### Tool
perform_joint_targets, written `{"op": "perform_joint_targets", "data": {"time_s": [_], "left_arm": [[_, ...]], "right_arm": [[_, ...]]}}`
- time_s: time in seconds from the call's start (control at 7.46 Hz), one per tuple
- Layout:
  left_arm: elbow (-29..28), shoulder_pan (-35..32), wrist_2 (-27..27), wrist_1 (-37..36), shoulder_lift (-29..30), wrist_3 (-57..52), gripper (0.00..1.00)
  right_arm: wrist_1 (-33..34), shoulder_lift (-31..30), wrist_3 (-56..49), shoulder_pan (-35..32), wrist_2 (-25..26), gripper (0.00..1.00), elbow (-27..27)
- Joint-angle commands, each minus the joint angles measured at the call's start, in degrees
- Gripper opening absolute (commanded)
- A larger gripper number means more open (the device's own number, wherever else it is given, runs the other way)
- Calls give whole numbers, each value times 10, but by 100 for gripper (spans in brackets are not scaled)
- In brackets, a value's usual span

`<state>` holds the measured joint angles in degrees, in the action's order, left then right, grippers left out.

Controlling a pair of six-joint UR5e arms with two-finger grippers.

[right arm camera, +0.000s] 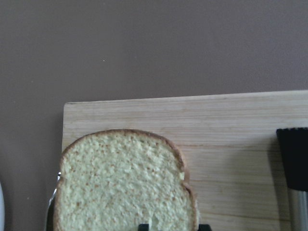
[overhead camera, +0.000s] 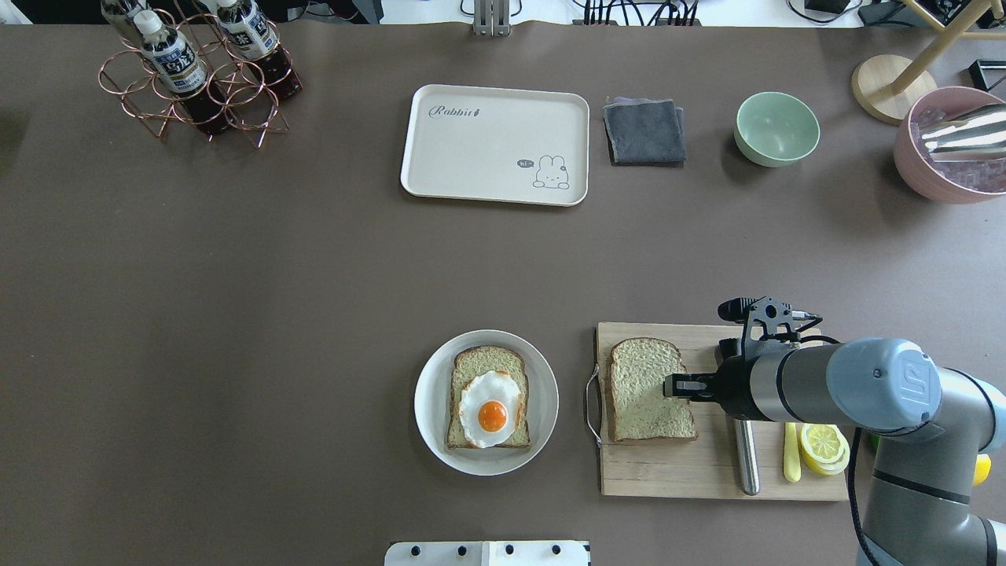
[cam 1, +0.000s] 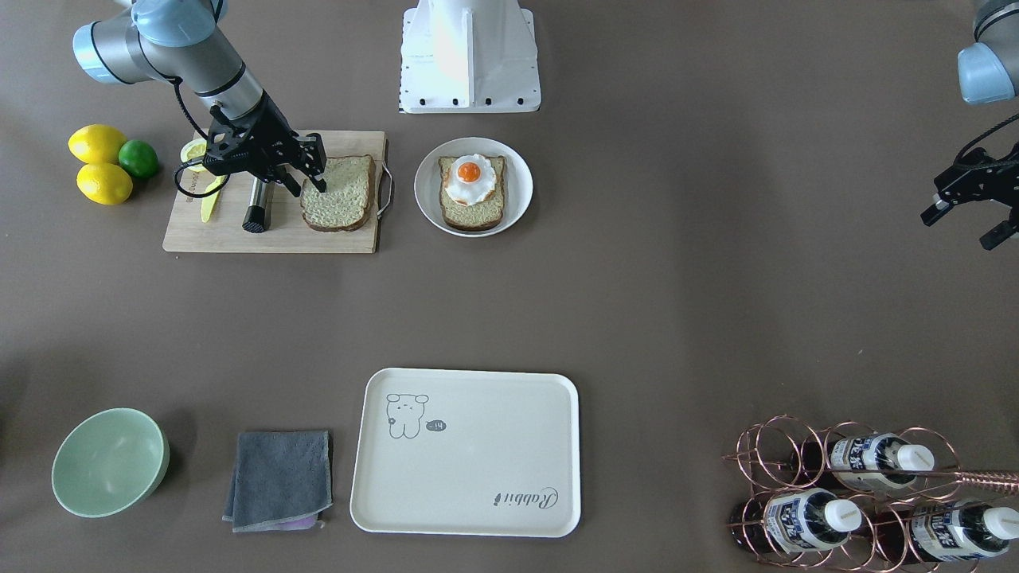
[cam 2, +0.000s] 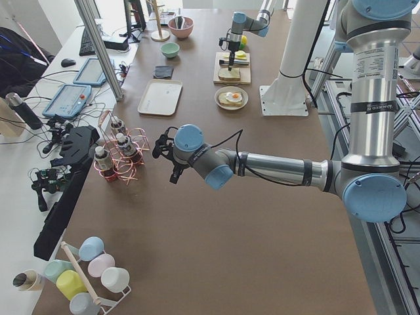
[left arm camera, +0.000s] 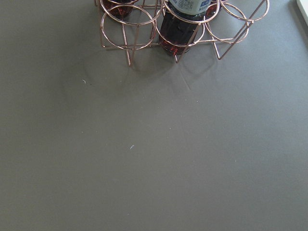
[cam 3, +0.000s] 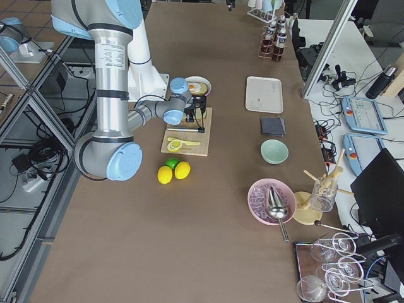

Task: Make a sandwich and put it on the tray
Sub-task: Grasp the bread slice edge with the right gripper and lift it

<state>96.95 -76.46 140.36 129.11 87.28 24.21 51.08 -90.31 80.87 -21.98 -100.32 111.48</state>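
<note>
One bread slice lies flat on the wooden cutting board. My right gripper hangs low over that slice's edge nearest the knife, jaws slightly apart. In the right wrist view its fingertips show at the bottom edge over the slice. The second slice with the fried egg on top sits on the round white plate. The cream tray is empty across the table. My left gripper is open and empty, far off at the table's other end.
A metal knife with a black handle, lemon slices and a yellow piece share the board. Two lemons and a lime lie beside it. A green bowl, grey cloth and copper bottle rack flank the tray.
</note>
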Motion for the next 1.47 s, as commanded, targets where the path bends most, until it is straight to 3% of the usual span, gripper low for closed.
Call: {"op": "perform_joint_targets", "data": {"time_s": [0.0, 0.67, 1.07, 1.34], "left_arm": [[0, 0, 0, 0, 0, 0, 98], [2, 0, 2, 1, -4, 0, 98], [0, 0, 4, 0, -3, 0, 98], [-1, 0, 5, 1, -5, 0, 98]], "right_arm": [[0, 5, 38, 5, 14, 3, 1], [0, -3, 46, -3, 7, 0, 39], [0, 5, 46, -91, -85, 0, 46], [0, 24, 46, -106, -102, 0, 52]]}}
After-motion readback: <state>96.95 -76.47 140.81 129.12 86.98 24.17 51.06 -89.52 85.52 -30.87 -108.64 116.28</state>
